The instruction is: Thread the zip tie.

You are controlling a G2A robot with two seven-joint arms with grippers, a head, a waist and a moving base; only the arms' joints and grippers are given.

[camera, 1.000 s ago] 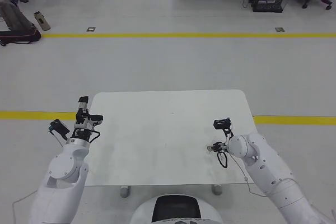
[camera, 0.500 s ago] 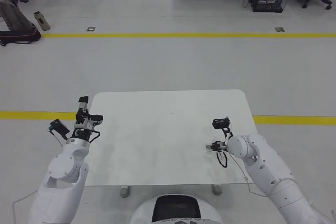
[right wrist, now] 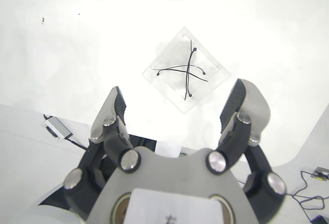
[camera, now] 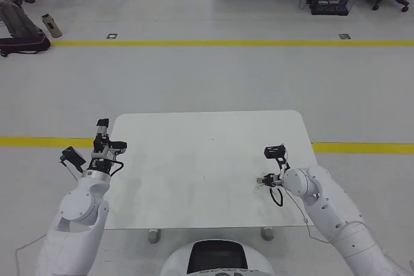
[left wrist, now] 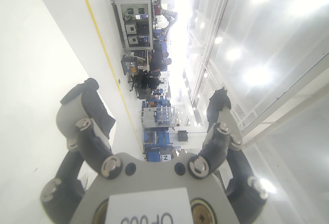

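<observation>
Black zip ties (right wrist: 188,69) are seen through a clear tray (right wrist: 167,55) on a plain white counter (camera: 207,159).
The right claw (right wrist: 178,87) is finished in silver-grey metal, and its pads (right wrist: 230,101) are ribbed in black with fine lines. The left claw (left wrist: 154,87) is made up of matt black fingers and grey metal plates, fixed with shiny screws. The floor (camera: 207,76) is coloured pale grey and is crossed by yellow stripes (camera: 207,43). A black bag (camera: 21,43) is set off against it.
</observation>
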